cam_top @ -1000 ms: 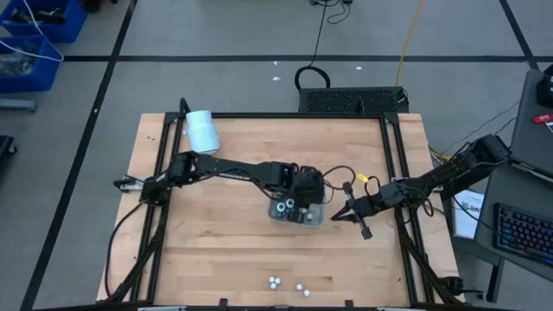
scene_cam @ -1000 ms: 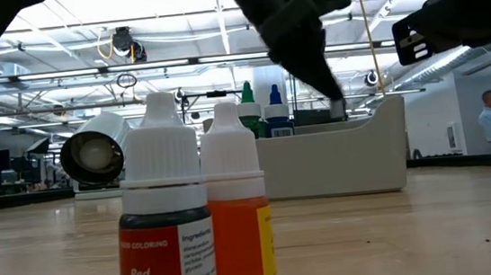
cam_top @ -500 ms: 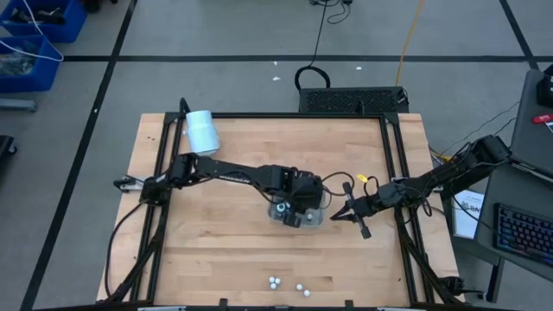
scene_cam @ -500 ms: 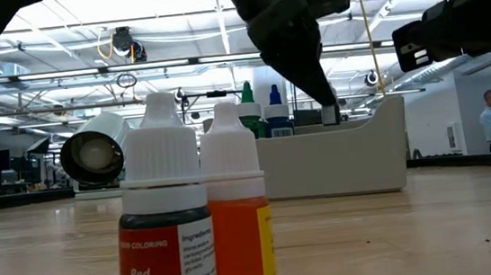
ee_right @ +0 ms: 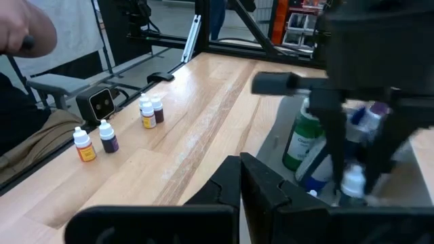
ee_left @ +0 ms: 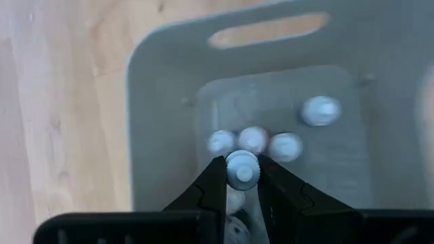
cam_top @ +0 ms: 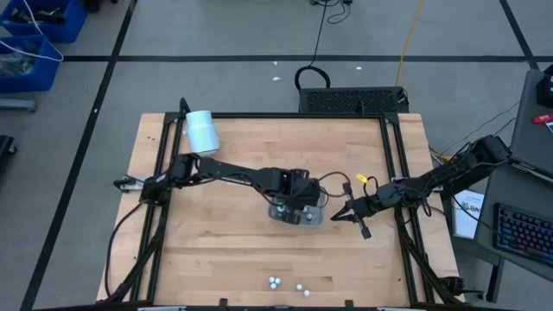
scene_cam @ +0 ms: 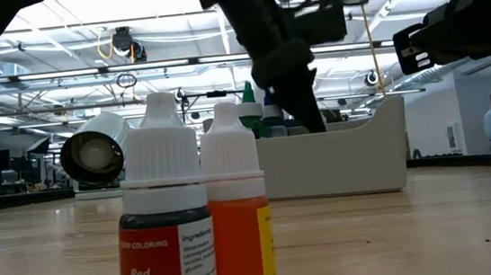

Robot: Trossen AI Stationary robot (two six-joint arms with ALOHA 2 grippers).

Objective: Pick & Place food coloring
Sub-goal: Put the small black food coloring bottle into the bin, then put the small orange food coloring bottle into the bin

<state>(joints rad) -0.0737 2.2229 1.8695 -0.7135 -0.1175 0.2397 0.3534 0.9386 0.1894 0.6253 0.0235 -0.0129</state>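
While my left gripper (ee_left: pixel 241 177) reaches down into the smooth grey plastic tray (ee_left: pixel 163 115), its dark tapered fingers (ee_left: pixel 212 186) pinch the ribbed white cap of a small food coloring bottle (ee_left: pixel 242 169). Three more round caps sit just beyond it (a fourth farther off). My right gripper (cam_top: pixel 346 212) hangs beside the tray, fingers pressed together. Other bottles (cam_top: pixel 275 282) stand well apart on the pale wood table (cam_top: pixel 216 250).

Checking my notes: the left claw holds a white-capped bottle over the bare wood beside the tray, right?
Not quite. The left claw does grip a white-capped bottle, but over the inside of the grey tray, not bare wood; the left wrist view shows this.
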